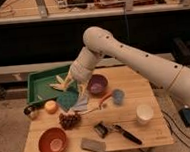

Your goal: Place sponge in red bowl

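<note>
The teal-green sponge (67, 99) hangs above the table's left part, just right of the green tray, and my gripper (73, 91) is shut on its upper edge. The white arm reaches in from the right and slopes down to it. The orange-red bowl (52, 141) with a paler centre stands at the front left corner of the table, well below and a little left of the sponge. It holds nothing.
A green tray (39, 83) with a yellowish item lies at the back left. Around the sponge are a purple bowl (98, 84), an orange (51, 106), dark grapes (69, 120), a light-blue cup (118, 96), a white cup (144, 113), a grey block (93, 145) and a black tool (119, 132).
</note>
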You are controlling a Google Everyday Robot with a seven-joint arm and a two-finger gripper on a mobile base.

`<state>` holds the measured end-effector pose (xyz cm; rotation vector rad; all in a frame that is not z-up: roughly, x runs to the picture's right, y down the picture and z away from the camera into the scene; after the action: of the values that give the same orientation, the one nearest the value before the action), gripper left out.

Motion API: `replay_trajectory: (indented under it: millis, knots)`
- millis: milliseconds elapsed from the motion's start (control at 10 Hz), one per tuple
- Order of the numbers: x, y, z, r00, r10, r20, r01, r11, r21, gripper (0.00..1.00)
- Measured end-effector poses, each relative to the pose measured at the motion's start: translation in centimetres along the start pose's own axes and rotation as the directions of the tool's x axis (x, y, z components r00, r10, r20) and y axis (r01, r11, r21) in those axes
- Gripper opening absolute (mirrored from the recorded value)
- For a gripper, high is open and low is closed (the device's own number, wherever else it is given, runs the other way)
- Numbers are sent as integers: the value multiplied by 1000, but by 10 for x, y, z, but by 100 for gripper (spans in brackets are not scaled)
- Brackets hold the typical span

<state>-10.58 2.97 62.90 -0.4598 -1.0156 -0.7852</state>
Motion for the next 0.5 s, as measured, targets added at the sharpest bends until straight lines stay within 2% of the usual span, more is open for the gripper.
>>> replay_trajectory:
  millis: [200, 400, 500]
  knots:
    - [1, 3, -1, 1000, -1, 3, 1, 1000, -6, 0]
    - [-13, -8, 8, 996, -86, 18, 87, 995, -49, 0]
    - [-24, -20, 21, 991, -131, 34, 134, 988, -75, 0]
